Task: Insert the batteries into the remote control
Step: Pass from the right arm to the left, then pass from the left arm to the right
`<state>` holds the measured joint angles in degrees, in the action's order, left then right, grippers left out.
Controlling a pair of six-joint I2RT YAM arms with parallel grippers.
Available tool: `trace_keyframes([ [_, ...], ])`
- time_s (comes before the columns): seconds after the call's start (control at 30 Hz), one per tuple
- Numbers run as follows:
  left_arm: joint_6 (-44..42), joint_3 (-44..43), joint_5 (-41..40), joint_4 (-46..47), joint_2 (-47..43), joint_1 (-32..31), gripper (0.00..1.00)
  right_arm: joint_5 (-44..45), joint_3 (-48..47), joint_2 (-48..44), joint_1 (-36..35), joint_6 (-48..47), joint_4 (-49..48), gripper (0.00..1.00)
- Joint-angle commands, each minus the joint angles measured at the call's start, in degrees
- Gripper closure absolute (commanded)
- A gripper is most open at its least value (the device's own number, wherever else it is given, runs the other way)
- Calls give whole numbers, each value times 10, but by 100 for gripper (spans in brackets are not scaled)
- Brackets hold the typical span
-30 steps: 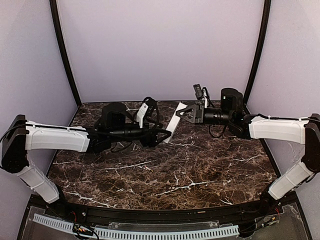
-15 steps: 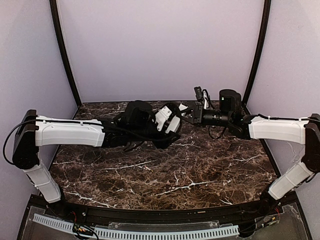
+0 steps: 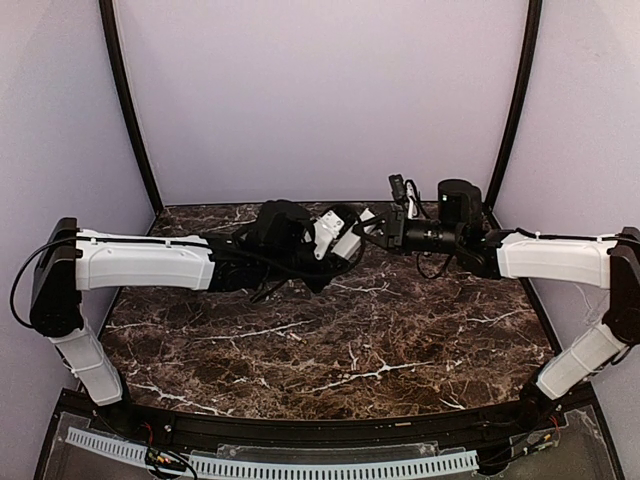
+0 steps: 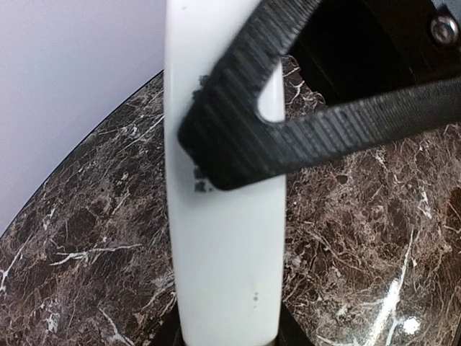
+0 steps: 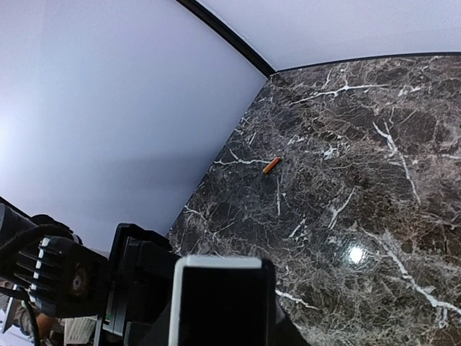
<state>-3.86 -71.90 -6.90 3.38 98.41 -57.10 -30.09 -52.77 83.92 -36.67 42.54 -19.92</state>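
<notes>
The remote [image 4: 227, 252] is held off the surface [image 3: 350, 340], near its far edge, where the two arms meet. The right fingers [image 4: 238, 137] are clamped on it: in the left wrist view one black ribbed finger lies slantwise across the remote's white face, over some small dark print. The left fingers [image 4: 171, 337] sit just beside the remote's two long edges at the bottom of that view, but whether they are pressing on it cannot be told. In the right wrist view the remote's end shows as a dark rectangle with a white rim. One orange battery [image 5: 271, 165] lies on the surface close to its edge by the wall, well apart from the remote.
</notes>
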Motion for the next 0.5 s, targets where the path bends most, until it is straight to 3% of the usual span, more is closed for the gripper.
trace_keyframes([
  [0.0, -75, 15, 35, -26, -30, -2, 93, -69, 11, -15, 16, 0, -21, 53],
  [0.07, -114, 30, 69, -50, -47, 5, 98, -98, 30, -36, 31, -24, -16, 37],
  [0.17, -183, 49, 152, -89, -78, 20, 100, -114, 54, -89, 41, -102, 30, 24],
  [0.33, -258, 60, 277, -171, -124, 60, 100, -122, 88, -163, 41, -250, 97, 18],
  [0.47, -313, 40, 326, -259, -124, 74, 100, -166, 103, -195, 31, -325, 128, 17],
])
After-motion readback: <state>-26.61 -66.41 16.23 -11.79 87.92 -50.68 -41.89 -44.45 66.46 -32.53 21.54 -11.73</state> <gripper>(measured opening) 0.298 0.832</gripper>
